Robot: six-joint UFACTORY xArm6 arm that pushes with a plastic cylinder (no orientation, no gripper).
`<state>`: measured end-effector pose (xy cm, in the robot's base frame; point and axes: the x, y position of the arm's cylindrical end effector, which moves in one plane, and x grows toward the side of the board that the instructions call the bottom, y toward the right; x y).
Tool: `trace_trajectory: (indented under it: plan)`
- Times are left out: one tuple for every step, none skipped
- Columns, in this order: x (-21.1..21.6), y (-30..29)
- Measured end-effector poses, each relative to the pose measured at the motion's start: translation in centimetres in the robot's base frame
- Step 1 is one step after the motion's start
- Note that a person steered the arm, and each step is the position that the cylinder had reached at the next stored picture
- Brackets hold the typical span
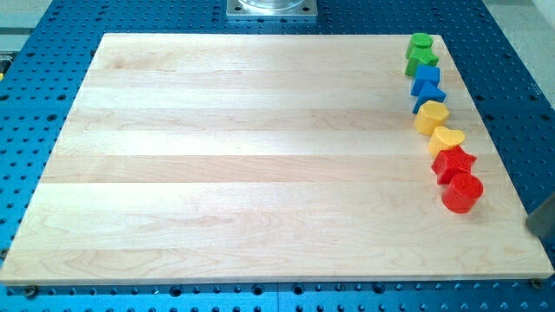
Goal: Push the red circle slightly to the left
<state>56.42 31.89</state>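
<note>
The red circle [462,192] is a short red cylinder standing near the wooden board's right edge, the lowest in a column of several blocks. A red star [453,163] touches it just above. My rod enters from the view's right edge as a dark blurred shape. My tip [532,227] sits right of and a little below the red circle, apart from it, over the board's right edge.
Above the red star, running up the right edge, are a yellow heart [447,139], a yellow hexagon [431,117], a blue triangle [429,94], a blue cube [426,75] and two green blocks [421,50]. The wooden board [243,156] lies on a blue perforated table.
</note>
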Motion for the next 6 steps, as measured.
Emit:
trace_trajectory:
  plan:
    - [-3.0,-0.9]
    - [-3.5,-6.2]
    - [-5.2,-12.1]
    - [-5.9,-17.6]
    - [-3.7,-12.1]
    - [-3.9,-7.8]
